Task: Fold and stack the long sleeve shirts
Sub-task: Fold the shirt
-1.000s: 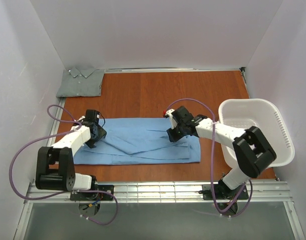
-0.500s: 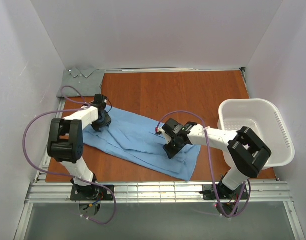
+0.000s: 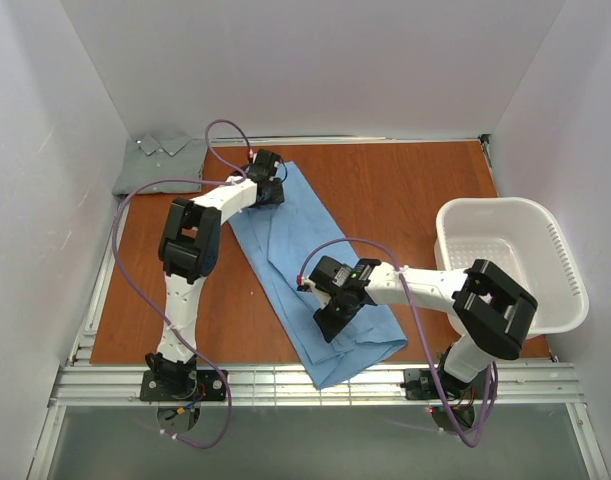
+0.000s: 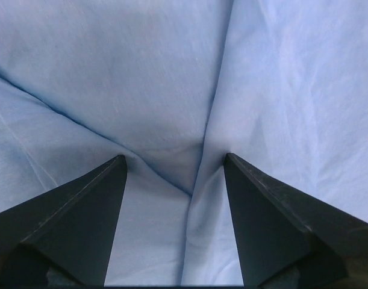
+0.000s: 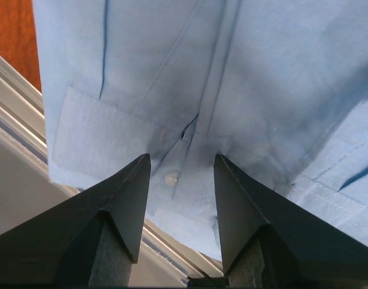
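Note:
The light blue shirt (image 3: 285, 250) lies as a long folded strip, slanting from the far left-middle of the table to the near edge. My left gripper (image 3: 268, 192) is at its far end, and cloth (image 4: 171, 90) fills that wrist view, with creases gathering between the fingers (image 4: 174, 158). My right gripper (image 3: 330, 318) is on the near part, partly open, with cloth by the button placket (image 5: 262, 72) between its jaws. The grey-green shirt (image 3: 163, 165) lies folded in the far left corner, apart from both grippers.
A white laundry basket (image 3: 570, 270) stands at the right edge of the wooden table (image 3: 405, 190). The metal rail (image 3: 315, 382) runs along the near edge, and the shirt's near end hangs over it (image 5: 15, 120). White walls enclose the table.
Both grippers have swung the blue shirt from lying crosswise to slanting. The left gripper moved far and right with its end; the right gripper moved near and left with the other end.

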Robot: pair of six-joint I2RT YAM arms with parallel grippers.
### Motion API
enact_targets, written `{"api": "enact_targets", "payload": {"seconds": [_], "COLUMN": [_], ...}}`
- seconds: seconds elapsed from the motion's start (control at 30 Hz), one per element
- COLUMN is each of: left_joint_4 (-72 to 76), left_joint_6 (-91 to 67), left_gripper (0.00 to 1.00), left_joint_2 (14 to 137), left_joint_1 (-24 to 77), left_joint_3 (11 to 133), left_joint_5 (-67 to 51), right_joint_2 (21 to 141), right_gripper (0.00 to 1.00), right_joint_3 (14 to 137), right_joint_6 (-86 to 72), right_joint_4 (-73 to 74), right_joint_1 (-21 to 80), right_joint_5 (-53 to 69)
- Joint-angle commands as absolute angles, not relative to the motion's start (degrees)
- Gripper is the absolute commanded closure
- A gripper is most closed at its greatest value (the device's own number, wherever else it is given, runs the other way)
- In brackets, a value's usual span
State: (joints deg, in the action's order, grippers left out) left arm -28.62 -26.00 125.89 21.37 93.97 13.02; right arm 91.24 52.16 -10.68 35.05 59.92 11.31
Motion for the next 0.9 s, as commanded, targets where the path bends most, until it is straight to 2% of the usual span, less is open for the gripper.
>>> {"api": "enact_targets", "payload": {"seconds": [0.0, 0.23, 0.37, 0.53, 0.6, 0.8, 0.87], "left_joint_4": [-28.1, -27.4, -25.8, -25.0, -25.7, -24.9, -23.7], "left_joint_6": [-22.0, -13.5, -14.1, -19.3, -23.4, -32.3, -32.5], "left_gripper": [0.37, 0.3, 0.22, 0.1, 0.09, 0.15, 0.18], "left_joint_2": [133.3, 146.8, 142.2, 127.9, 120.5, 105.8, 105.5], "left_joint_1": [20.8, 20.9, 20.9, 20.9, 20.9, 21.7, 22.1], "left_joint_3": [103.2, 124.4, 125.9, 115.5, 107.2, 83.7, 81.3], "left_joint_5": [9.8, 11.1, 9.8, 11.4, 12.0, 9.3, 8.5], "right_joint_2": [92.6, 96.3, 95.2, 88.2, 86.3, 82.5, 82.7], "right_gripper": [0.6, 0.57, 0.55, 0.52, 0.51, 0.52, 0.55], "right_joint_3": [53.7, 58.1, 62.7, 61.6, 59.2, 53.0, 51.4], "right_joint_6": [-13.0, -16.0, -15.4, -14.4, -14.7, -13.8, -13.0], "right_joint_4": [35.9, 26.7, 26.7, 27.4, 27.9, 29.6, 29.4], "right_joint_1": [60.6, 61.4, 61.5, 60.7, 57.7, 46.2, 43.8], "right_joint_5": [13.8, 17.6, 13.5, 5.0, 2.9, 4.3, 5.9]}}
